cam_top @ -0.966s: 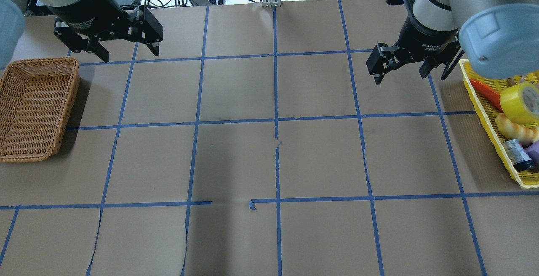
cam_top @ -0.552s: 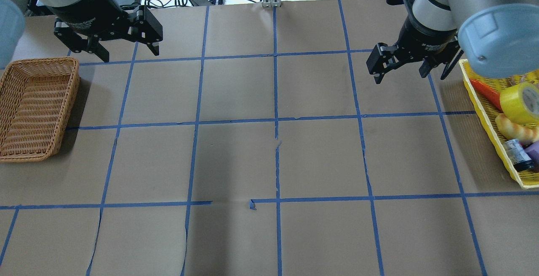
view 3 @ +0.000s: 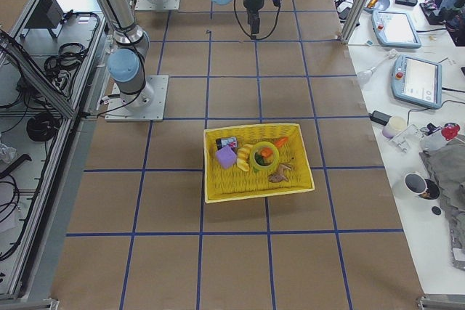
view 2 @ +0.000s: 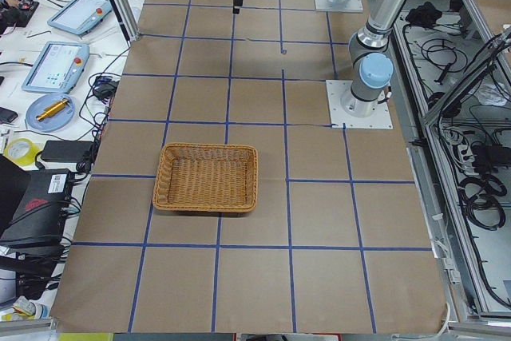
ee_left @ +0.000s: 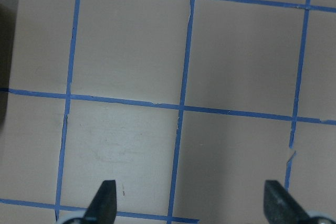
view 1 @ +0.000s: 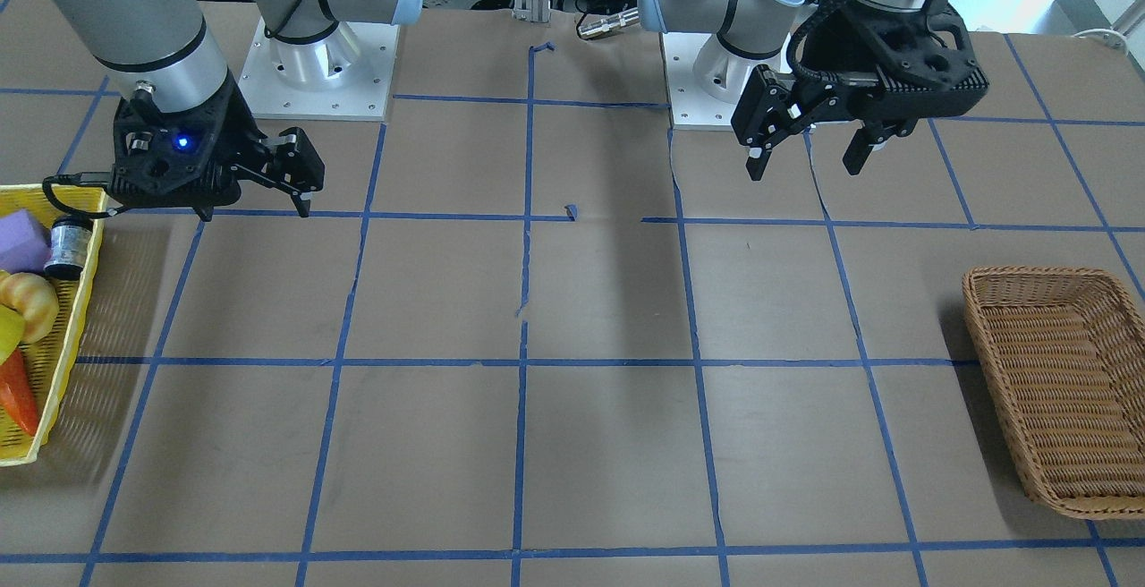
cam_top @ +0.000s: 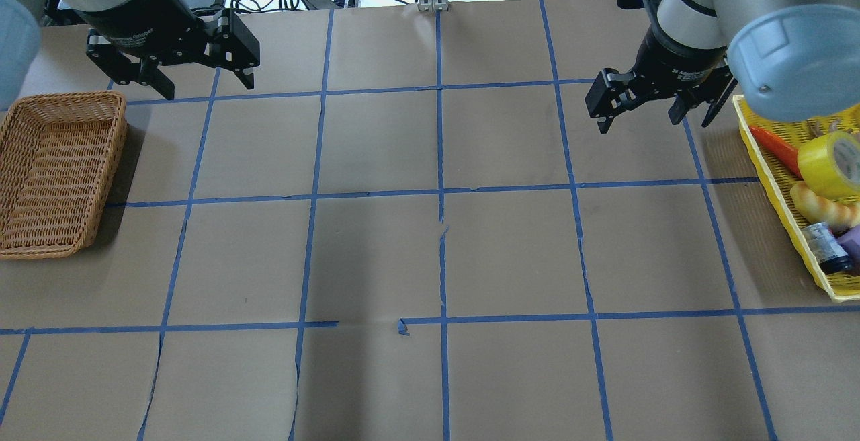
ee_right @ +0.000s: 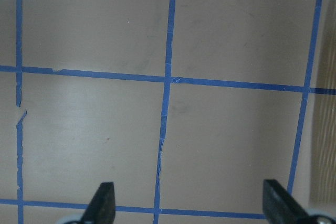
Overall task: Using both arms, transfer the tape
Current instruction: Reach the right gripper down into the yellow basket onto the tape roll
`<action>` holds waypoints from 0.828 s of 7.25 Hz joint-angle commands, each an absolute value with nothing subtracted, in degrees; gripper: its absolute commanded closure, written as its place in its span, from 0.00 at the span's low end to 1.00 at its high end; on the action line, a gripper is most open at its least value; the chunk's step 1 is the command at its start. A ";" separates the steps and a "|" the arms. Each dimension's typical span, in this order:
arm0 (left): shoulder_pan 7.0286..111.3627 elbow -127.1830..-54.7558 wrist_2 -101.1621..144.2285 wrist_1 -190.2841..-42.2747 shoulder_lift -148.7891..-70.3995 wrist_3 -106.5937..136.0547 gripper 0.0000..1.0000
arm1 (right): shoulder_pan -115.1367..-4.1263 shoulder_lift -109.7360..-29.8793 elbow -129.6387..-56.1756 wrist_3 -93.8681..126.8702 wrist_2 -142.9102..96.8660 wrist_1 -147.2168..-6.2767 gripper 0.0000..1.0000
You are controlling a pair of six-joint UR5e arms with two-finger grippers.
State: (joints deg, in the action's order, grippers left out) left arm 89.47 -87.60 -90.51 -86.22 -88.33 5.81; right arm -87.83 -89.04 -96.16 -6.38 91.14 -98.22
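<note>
The right arm has shifted very slightly in the overhead view, while the left arm has stayed put. The right gripper [cam_top: 637, 122] hangs released, jaws wide apart, above the surface [cam_top: 376, 253] just left of the yellow tray [cam_top: 772, 192]. The tape [cam_top: 830, 164] lies in that tray at the far right. The left gripper [cam_top: 208, 89] is likewise released, hanging just beyond the wicker basket [cam_top: 64, 96].

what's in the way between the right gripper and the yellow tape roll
Nothing lies on the table between the right gripper and the tape. Only the near wall of the yellow basket stands between them, with an orange item and a bread roll crowding the tape inside.
</note>
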 commanded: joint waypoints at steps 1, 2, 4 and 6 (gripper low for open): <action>89.47 -87.63 -90.44 -86.22 -88.33 5.89 0.00 | -82.05 -88.77 -95.80 -6.67 93.41 -99.83 0.00; 89.47 -87.63 -90.44 -86.22 -88.33 5.89 0.00 | -75.82 -88.25 -96.15 -8.42 93.08 -102.11 0.00; 89.47 -87.63 -90.44 -86.22 -88.33 5.89 0.00 | -67.62 -85.88 -96.15 -16.30 93.96 -104.22 0.00; 89.47 -87.71 -90.53 -86.22 -88.33 5.80 0.00 | -62.16 -81.34 -96.24 -24.25 92.99 -115.58 0.00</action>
